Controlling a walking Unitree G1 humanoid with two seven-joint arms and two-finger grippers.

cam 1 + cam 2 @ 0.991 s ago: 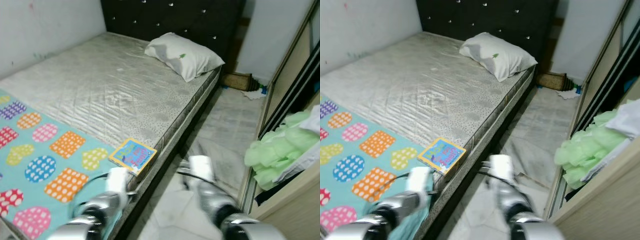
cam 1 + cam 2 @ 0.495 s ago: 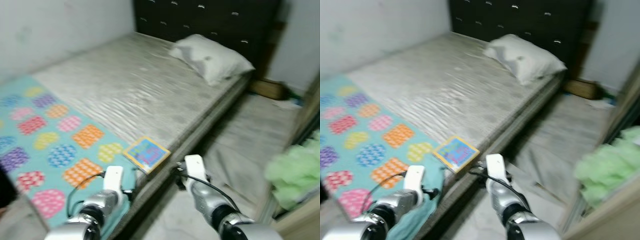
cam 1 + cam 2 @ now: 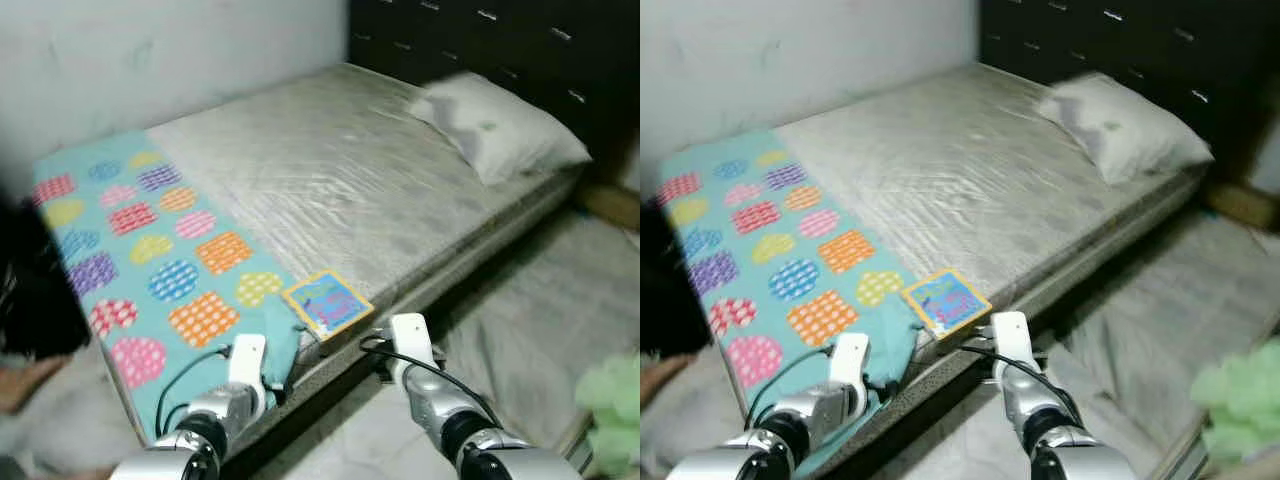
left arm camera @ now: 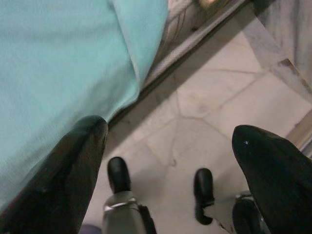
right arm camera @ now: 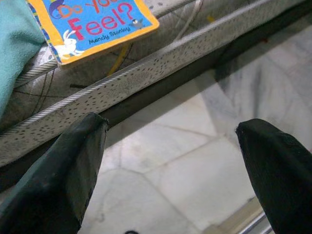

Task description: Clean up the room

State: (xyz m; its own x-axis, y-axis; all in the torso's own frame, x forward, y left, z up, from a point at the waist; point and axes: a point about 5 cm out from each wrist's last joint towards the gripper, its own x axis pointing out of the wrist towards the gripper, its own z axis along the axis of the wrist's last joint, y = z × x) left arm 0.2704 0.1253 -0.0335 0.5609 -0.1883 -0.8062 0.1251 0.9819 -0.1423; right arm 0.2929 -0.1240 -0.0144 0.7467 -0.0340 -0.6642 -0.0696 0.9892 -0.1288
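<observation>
A children's book (image 3: 327,303) with a blue cover and orange border lies at the near edge of the bare grey mattress (image 3: 330,170); it also appears in the right wrist view (image 5: 92,24). Beside it a teal blanket (image 3: 150,260) with coloured patches covers the foot of the bed and hangs over its side (image 4: 63,63). A white pillow (image 3: 500,125) rests by the dark headboard (image 3: 520,40). My left arm (image 3: 247,362) is low in front of the blanket's edge, its gripper (image 4: 168,129) open above the floor. My right gripper (image 5: 170,124) is open just below the book, empty.
Pale marble floor (image 3: 540,330) runs along the bed's right side. A heap of green cloth (image 3: 612,400) lies at the far right. At the left edge is a black mass (image 3: 30,290) with what looks like a person's foot (image 3: 25,382) below it. My feet (image 4: 119,173) stand by the bed.
The camera has swung left: the wardrobe is gone from view, and the blanket's whole length and the dark mass have come in. Both arms stay low before the bed edge.
</observation>
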